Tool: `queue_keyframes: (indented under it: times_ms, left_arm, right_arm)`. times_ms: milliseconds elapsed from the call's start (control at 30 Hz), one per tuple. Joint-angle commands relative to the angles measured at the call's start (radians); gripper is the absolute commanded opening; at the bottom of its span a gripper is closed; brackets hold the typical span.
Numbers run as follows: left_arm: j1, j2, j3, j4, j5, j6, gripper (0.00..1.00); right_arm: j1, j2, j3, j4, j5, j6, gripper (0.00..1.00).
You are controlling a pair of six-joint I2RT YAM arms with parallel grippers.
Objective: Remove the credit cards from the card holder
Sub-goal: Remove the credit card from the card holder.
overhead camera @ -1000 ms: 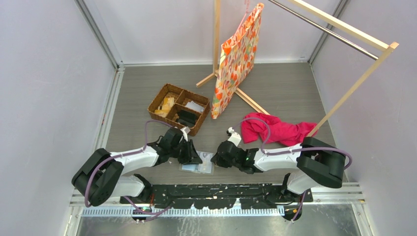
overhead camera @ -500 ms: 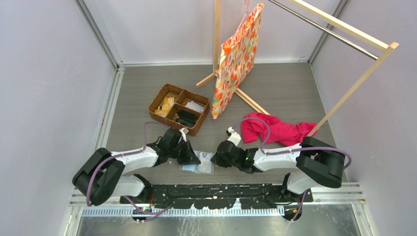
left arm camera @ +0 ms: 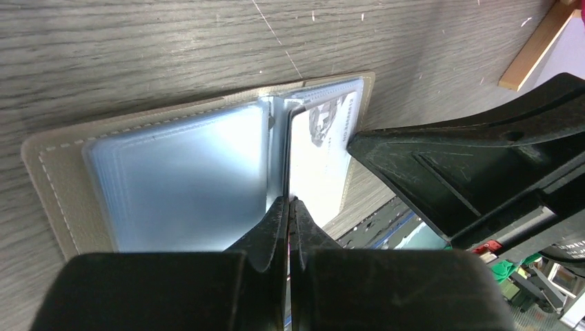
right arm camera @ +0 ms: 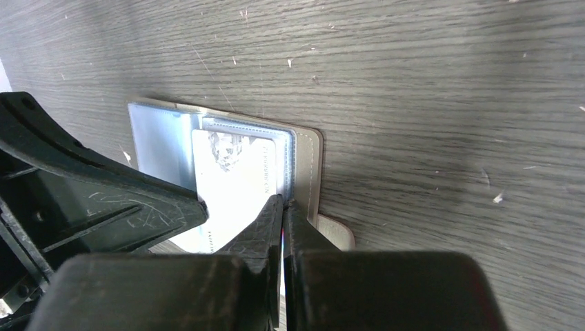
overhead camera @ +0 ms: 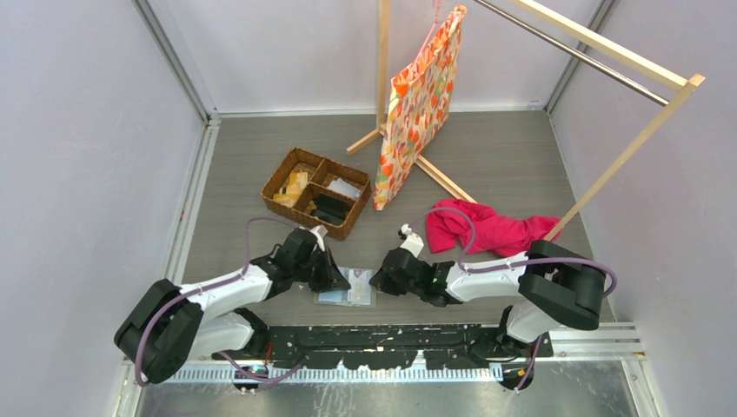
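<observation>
Touching the open card holder (left arm camera: 172, 172), your left pincer (left arm camera: 288, 207) and right pincer (right arm camera: 283, 203) sit clenched beside its credit card (left arm camera: 317, 165).

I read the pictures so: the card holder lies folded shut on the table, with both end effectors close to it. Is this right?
Not quite. The card holder lies spread open, not folded shut, with a credit card in one clear sleeve; the left wrist view shows it. It lies on the table, with the left end effector and the right end effector close to it.

Both arms stretched low, angled inward, wrists close; left fingers (left arm camera: 274, 224) pinched together, right fingers (right arm camera: 270, 219) likewise.
</observation>
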Motion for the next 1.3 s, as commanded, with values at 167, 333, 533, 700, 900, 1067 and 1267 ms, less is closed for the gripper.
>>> queue_keyframes:
  times_ms: [167, 333, 533, 700, 900, 1067, 1267]
  left_arm:
    - [0.012, -0.068, -0.011, -0.045, -0.022, 0.026, 0.01]
    - [0.024, -0.08, -0.02, -0.066, -0.031, 0.032, 0.01]
    - [0.05, -0.104, -0.034, -0.099, -0.038, 0.05, 0.01]
    - [0.068, -0.135, -0.041, -0.14, -0.037, 0.066, 0.01]
    - [0.092, -0.201, -0.05, -0.199, -0.041, 0.08, 0.01]
    - [0.1, -0.235, -0.054, -0.216, -0.032, 0.081, 0.01]
    - [0.103, -0.279, -0.026, -0.276, -0.033, 0.087, 0.01]
  right_arm:
    - [0.013, 0.006, -0.005, 0.016, -0.023, 0.008, 0.04]
    - [0.014, -0.006, -0.016, 0.013, -0.016, 0.01, 0.04]
    - [0.014, -0.009, -0.026, 0.012, -0.01, 0.014, 0.04]
    - [0.013, -0.01, -0.028, 0.013, -0.009, 0.015, 0.04]
    - [0.013, -0.011, -0.029, 0.013, -0.008, 0.016, 0.04]
    - [0.014, -0.007, -0.028, 0.013, -0.01, 0.014, 0.04]
    - [0.013, -0.01, -0.032, 0.013, -0.008, 0.015, 0.04]
